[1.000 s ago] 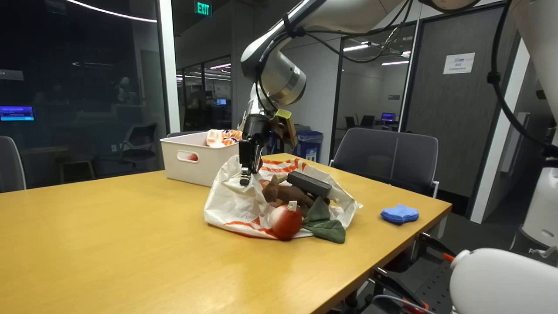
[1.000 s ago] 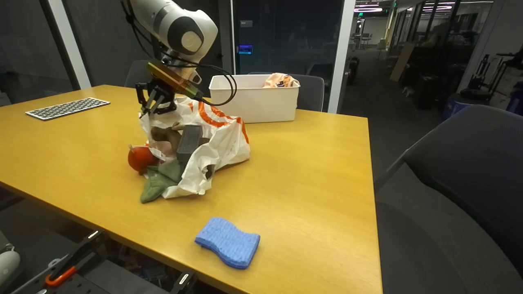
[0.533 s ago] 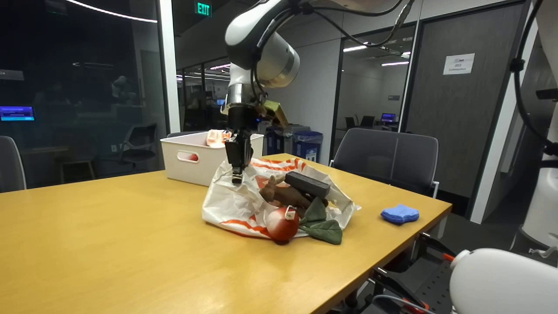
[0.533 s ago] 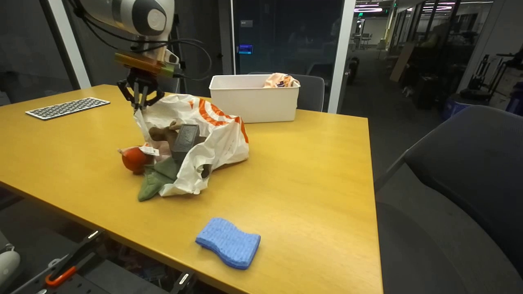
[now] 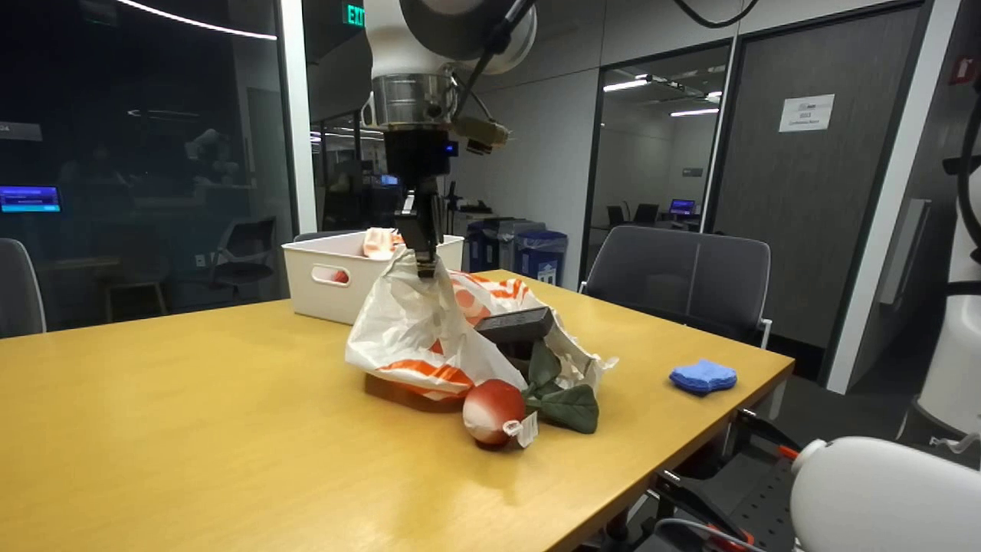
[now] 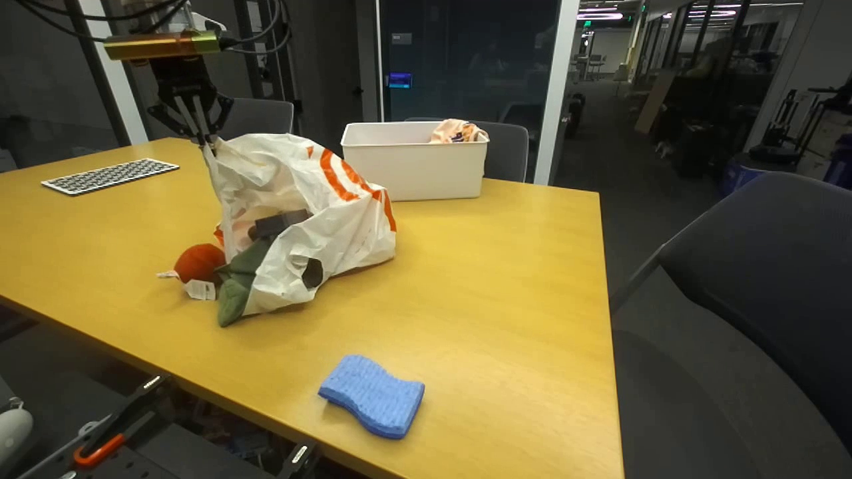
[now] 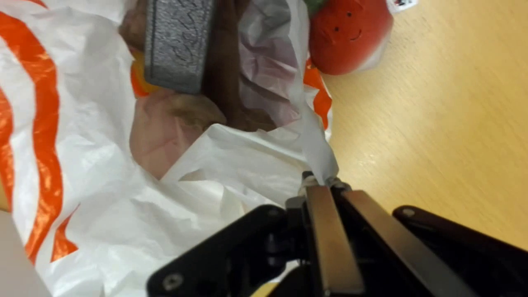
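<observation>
1. You operate one gripper (image 7: 323, 180) with two fingers (image 7: 333, 239).
2. You have one bag (image 6: 266, 169).
3. At the bag, you count one block (image 7: 179, 45), one red toy (image 6: 200, 261) and at least two leaves (image 5: 572, 409).
4. You count one white bin (image 6: 419, 171), one keyboard (image 6: 110, 176) and one yellow table (image 6: 506, 286).
5. You count at least one sponge (image 6: 373, 397); you cannot tell whether it is a single or a stack.
</observation>
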Action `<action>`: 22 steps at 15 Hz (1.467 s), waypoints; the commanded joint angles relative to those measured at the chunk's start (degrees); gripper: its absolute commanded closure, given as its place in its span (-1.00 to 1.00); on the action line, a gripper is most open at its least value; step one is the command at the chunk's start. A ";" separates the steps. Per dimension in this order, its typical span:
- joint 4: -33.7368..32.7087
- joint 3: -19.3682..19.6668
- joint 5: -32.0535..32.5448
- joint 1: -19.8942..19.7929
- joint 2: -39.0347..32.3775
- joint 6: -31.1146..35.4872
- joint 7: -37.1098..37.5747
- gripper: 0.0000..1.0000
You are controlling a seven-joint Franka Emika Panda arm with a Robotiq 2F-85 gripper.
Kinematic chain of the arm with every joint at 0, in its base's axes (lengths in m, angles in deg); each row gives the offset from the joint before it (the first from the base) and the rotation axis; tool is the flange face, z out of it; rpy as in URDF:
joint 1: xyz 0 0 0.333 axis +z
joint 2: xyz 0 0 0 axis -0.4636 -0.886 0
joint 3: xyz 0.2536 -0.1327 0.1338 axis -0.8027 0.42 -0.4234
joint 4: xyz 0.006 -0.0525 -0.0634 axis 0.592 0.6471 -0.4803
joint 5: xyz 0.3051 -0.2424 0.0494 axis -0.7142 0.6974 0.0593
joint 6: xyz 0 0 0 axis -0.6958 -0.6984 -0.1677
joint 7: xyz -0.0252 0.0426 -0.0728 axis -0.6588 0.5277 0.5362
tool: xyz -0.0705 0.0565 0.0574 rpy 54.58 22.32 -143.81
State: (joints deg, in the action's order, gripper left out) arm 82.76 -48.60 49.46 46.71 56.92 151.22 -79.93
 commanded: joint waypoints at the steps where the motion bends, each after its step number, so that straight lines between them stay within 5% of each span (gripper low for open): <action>1: 2.72 0.03 12.03 1.94 3.72 0.27 8.48 0.93; 12: 2.94 -3.84 43.14 4.44 6.60 -9.20 39.83 0.92; 13: 2.96 -3.98 45.26 4.48 6.11 -11.24 42.65 0.44; 15: 2.71 -4.16 46.99 4.63 4.63 -16.98 47.39 0.31; 19: 1.98 -4.85 41.57 5.02 3.31 -26.56 47.35 -0.32; 22: 3.95 -5.85 36.63 4.92 5.91 -23.05 41.65 -0.76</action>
State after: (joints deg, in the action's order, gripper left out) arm 85.92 -53.41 90.74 51.40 60.18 126.95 -33.53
